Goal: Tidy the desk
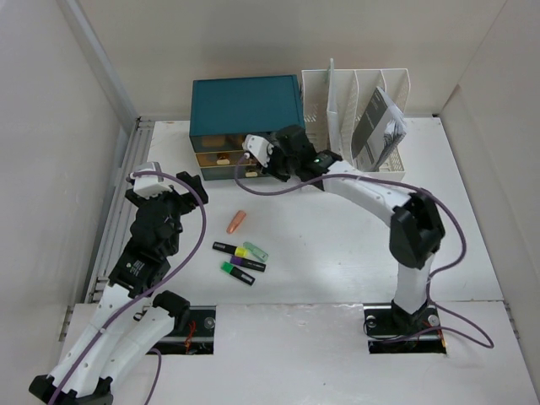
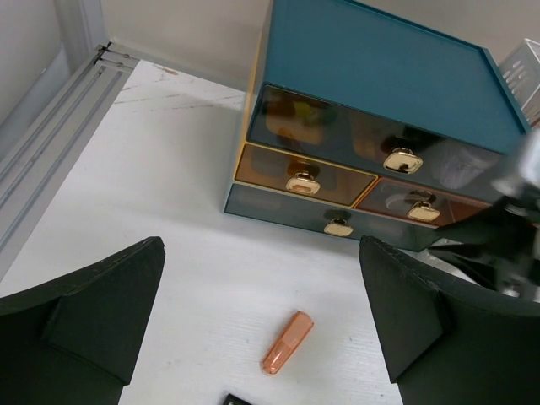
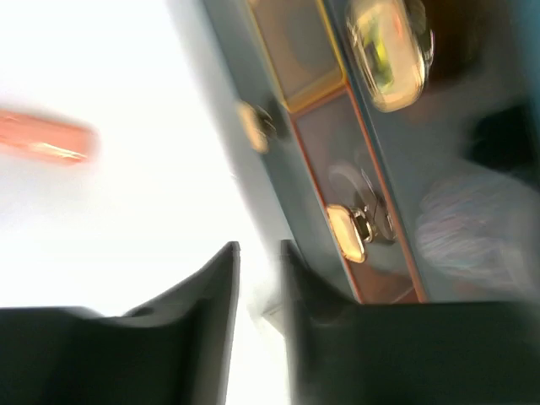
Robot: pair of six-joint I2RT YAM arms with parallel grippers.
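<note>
The white desk [image 1: 337, 245] holds a teal drawer box [image 1: 245, 103] at the back, an orange marker cap [image 1: 239, 221] and a few highlighters [image 1: 239, 260] in the middle. My left gripper [image 1: 181, 187] is open and empty above the desk's left side. In the left wrist view the left gripper [image 2: 261, 253] frames the orange cap [image 2: 288, 342], with the drawer box [image 2: 380, 67] behind. My right gripper [image 1: 268, 159] is at the box's lower drawers. In the blurred right wrist view the right gripper [image 3: 260, 249] has its jaws almost together beside a brown drawer with a gold knob [image 3: 350, 232].
A white slotted file rack [image 1: 354, 110] with a grey booklet [image 1: 380, 126] stands right of the box. A metal rail [image 1: 118, 202] runs along the desk's left edge. Two cut-outs [image 1: 190, 329] hold the arm bases at the front. A pale green cap [image 1: 256, 251] lies by the highlighters.
</note>
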